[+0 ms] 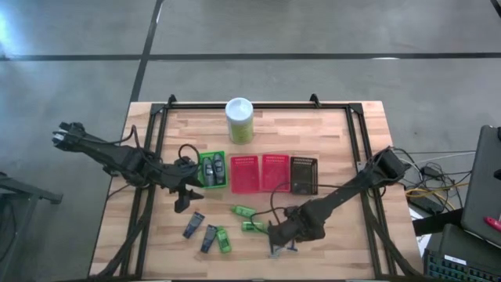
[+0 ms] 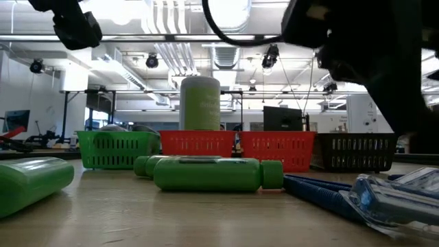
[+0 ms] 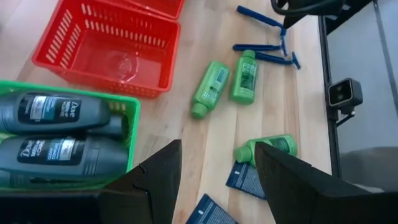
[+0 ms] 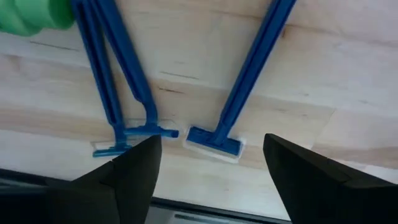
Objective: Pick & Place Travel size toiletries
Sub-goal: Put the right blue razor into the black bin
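High view: wooden slatted counter (image 1: 344, 133) carrying a row of slotted plastic baskets, green (image 1: 212, 170), two red (image 1: 244, 173) and (image 1: 275, 171), black (image 1: 304, 174); tall green white-lidded canister (image 1: 239, 120) behind the row, apart from it.
High view, toiletries: two dark grey tubes lying inside the green basket (image 1: 211, 169); loose bright green mini bottles (image 1: 242, 211) and flat dark sachets (image 1: 193, 225) scattered on the counter in front of the baskets.
High view, arms: left gripper (image 1: 186, 200) just in front of the green basket, above bare wood; right gripper (image 1: 279, 235) low over thin blue razors (image 1: 283, 250) near the front edge.
Low view: green mini bottle (image 2: 209, 173) on its side in the foreground, blue razors (image 2: 322, 192) beside it, baskets lined up behind.
Left wrist view: jaws standing partly apart, holding nothing; grey tubes (image 3: 43, 112) in the green basket; green bottles (image 3: 211, 87) and razors (image 3: 264, 53) farther off.
Right wrist view: jaws spread wide around empty air, gripping nothing, straddling the razor heads (image 4: 214, 142) on the wood.
Step in hand: probably reaching for a razor with the right arm, grasp not yet made.
Next move: likely lowering until the fingertips flank one thin handle, closing without catching its neighbour; basket destination cannot tell.
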You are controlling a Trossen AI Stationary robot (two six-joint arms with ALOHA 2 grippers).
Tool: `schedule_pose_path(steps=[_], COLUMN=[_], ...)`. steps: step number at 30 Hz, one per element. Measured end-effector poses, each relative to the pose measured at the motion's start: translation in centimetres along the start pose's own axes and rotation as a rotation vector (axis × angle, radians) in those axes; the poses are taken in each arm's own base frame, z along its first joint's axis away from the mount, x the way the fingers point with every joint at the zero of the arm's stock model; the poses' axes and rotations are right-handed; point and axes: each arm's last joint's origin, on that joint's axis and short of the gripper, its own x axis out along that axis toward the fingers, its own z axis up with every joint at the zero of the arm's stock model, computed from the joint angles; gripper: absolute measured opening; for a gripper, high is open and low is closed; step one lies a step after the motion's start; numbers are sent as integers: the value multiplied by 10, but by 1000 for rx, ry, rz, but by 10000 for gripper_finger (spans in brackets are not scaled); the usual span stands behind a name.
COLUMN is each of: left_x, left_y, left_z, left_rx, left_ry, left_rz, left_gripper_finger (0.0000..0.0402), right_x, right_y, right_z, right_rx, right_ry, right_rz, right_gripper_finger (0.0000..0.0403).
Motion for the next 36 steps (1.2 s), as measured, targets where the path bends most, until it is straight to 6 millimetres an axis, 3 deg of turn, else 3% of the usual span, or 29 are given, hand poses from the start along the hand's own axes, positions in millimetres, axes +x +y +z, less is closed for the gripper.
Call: schedule_pose_path(steps=[9,26,36], left_x=[-1,-1,-1], left_y=[0,0,1], left_z=[0,0,1], left_rx=[68,81,83], left_ry=[-5,-10,-19], left_rz=[-3,4,19], left_gripper_finger=[206,206,206], right_x=[-8,32,26], right_y=[-6,-7,-6], right_z=[2,13,11], right_rx=[52,72,56], right_ry=[-45,-49,-37], right_rz=[-41,-99,-71], right_gripper_finger=[257,224,178])
